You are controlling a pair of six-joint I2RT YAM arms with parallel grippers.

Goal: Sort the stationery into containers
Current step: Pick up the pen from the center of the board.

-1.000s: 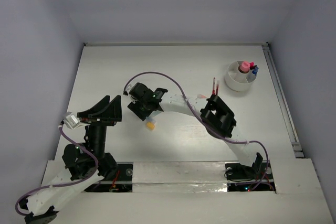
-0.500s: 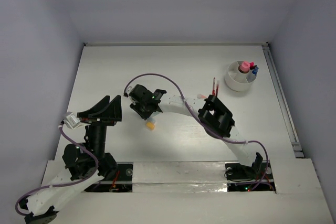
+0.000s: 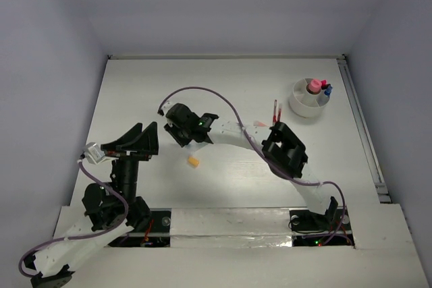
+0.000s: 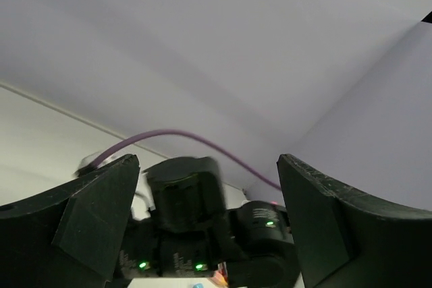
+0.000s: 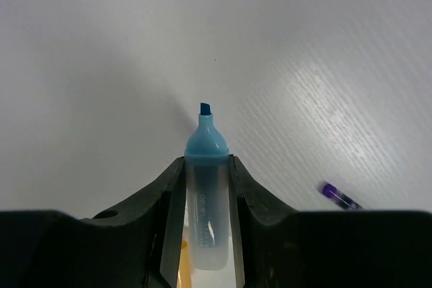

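— Where do we stand with the right gripper (image 5: 206,166)?
— We have it closed on the blue highlighter (image 5: 204,141). Its fingers (image 5: 145,214) press the clear barrel from both sides, and the uncapped blue tip sticks out in front of them, over the white table (image 3: 135,92).
— And where on the table is that?
— From above, we see the right arm stretched across to the left of the middle. A small yellow-orange piece (image 3: 194,162) lies on the table just near the gripper, apart from it. The wrist camera also gives us a purple-tipped item (image 5: 339,197) lying off to the right.
— The left gripper (image 4: 207,166)?
— We see its fingers spread wide with nothing between them. It is held up off the table on the left side, facing the back wall (image 4: 202,45).
— What about the white cup (image 3: 302,102)?
— It stands at the far right, well apart from both grippers. A pink marker (image 3: 314,86) is upright inside it, with a blue item (image 3: 328,90) beside that at the rim. Thin red pens (image 3: 275,109) lie between the cup and the right arm's elbow
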